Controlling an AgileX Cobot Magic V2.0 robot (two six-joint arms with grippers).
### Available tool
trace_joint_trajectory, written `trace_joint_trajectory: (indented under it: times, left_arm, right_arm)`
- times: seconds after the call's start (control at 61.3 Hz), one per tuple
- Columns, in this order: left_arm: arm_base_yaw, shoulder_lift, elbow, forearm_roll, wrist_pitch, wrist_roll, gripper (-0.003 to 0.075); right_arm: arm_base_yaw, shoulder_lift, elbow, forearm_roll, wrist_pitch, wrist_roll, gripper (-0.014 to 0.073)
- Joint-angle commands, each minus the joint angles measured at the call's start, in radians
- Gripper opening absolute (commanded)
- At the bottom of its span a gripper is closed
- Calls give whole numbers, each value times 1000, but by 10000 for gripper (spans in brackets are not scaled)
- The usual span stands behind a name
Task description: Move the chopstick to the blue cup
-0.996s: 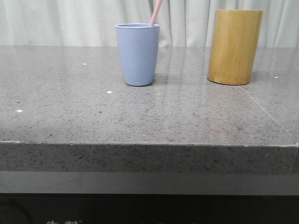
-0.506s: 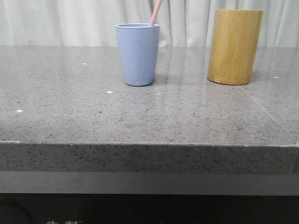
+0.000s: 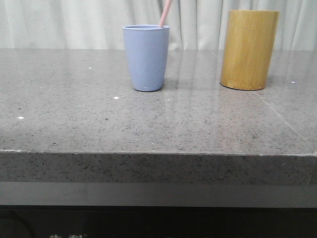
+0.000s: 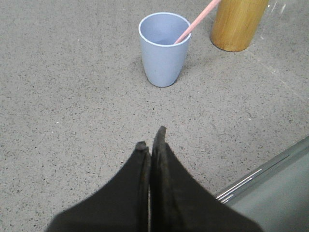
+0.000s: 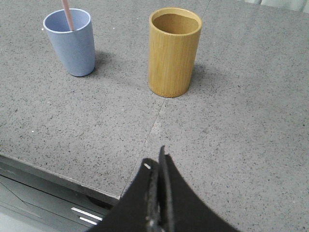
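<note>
Left gripper (image 4: 152,140): fingers pressed together, holding nothing, above bare counter (image 3: 148,124) near its front edge. Right gripper (image 5: 157,159): fingers likewise together and empty, clear of every object. The chopstick (image 3: 166,12) stands inside the blue cup (image 3: 145,57), leaning on its rim. The cup sits toward the counter's back edge, the bamboo holder (image 3: 249,49) standing apart to its right.

No visible change: chopstick (image 3: 166,12) leaning in blue cup (image 3: 145,57).
</note>
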Motion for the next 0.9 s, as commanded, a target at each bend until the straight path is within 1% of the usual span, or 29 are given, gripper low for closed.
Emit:
trace_joint_trajectory:
  times: [0.0,0.065,0.18,0.245,0.326,0.424,0.604,0.669,0.767,0.881]
  left_arm:
    - [-8,12,-26,-2,-76,-9,-19]
    - [-10,15,-2,-2,-109,-9,-19]
    - [37,-64,89,3,-242,-9,-19]
    - [111,-162,196,13,-356,-9,-19]
    - [192,-266,306,0,-461,-9,-19]
    - [279,-401,450,0,-553,-9,-19]
    - [413,-623,701,-2,-639,-9,-19]
    - [460,-699,784,-33,-654,-9,-19]
    - [507,-795,881,-73,-681,-9,-19]
    - [520,-881,975,-89,-731,-9,-19]
  right_arm:
    - [-4,6,-24,-7,-66,-9,-68]
    - [-4,6,-24,-7,-66,-9,-68]
    - [-4,6,-24,-5,-66,-9,-68]
    - [-4,6,-24,-7,-66,-9,-68]
    - [-4,6,-24,-5,-67,-9,-68]
    - [-4,6,-24,-5,-67,-9,-68]
    - [-4,6,-24,-5,-67,-9,-68]
    - [-4,6,-24,-5,-67,-9,-68]
    - [-4,6,-24,-5,-67,-9,-68]
    - [-4,6,-24,-5,-67,-9,-68]
